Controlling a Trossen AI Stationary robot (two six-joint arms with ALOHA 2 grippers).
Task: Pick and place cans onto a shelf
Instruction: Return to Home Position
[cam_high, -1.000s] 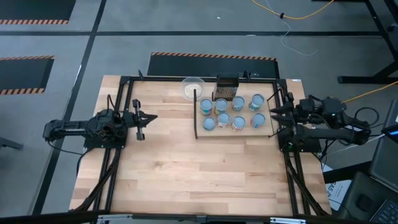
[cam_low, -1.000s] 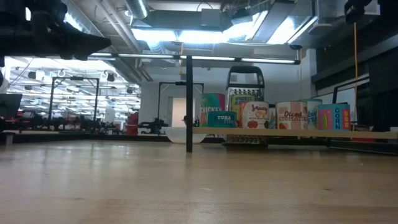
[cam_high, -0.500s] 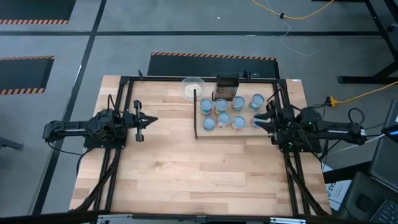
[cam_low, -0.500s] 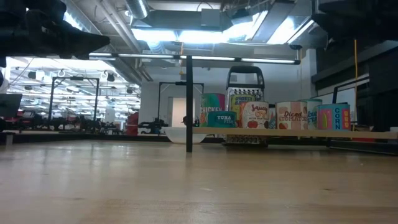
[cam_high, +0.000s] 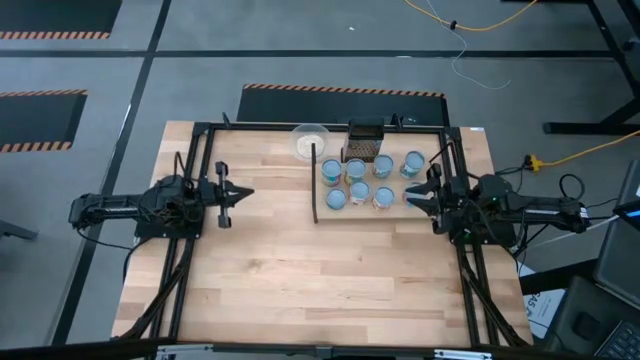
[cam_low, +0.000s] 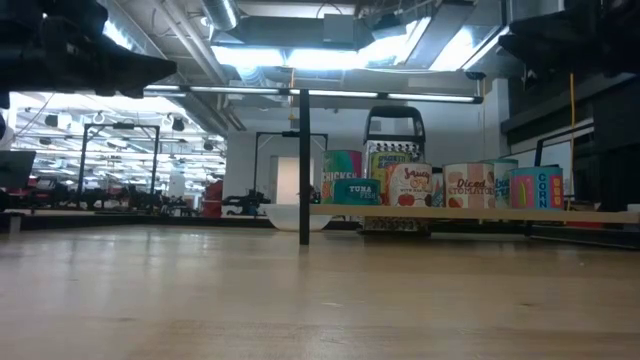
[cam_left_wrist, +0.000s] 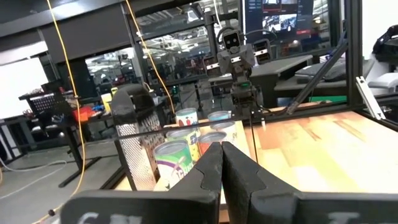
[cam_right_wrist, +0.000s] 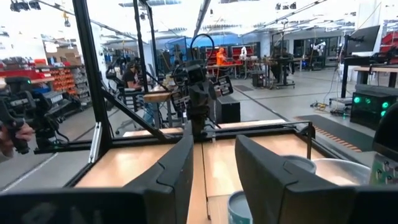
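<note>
1. The cans (cam_high: 360, 190) stand upright in a cluster on the shelf (cam_high: 352, 211). They fill the board between its thin black bar and its right-hand short edge.
2. The right gripper (cam_right_wrist: 212, 138) is by far the nearer tool. It hangs at the shelf's right short edge and points across the table toward the other arm. The shelf's long axis runs in line with the right forearm, so the cans lie straight ahead of the fingertips.
3. The nearest can (cam_right_wrist: 241, 210) shows low between the right gripper's two fingers, just beside the tips. Whether it touches them cannot be told.
4. The right gripper's fingers are partly open and carry nothing.
5. Judged from this, every can is placed. The way home is a straight pull back along the shelf's long axis, away from the cans. A sideways swing could let a finger clip the nearest can.
6. The left gripper (cam_left_wrist: 221, 148) waits over the bare tabletop (cam_high: 280, 260), well apart from the shelf. Its fingers are pressed together and empty, and its arm is folded low, pointing toward the shelf.
7. The grater (cam_high: 365, 140) and the bowl (cam_high: 310, 140) sit at the shelf's far side, off that line.
</note>
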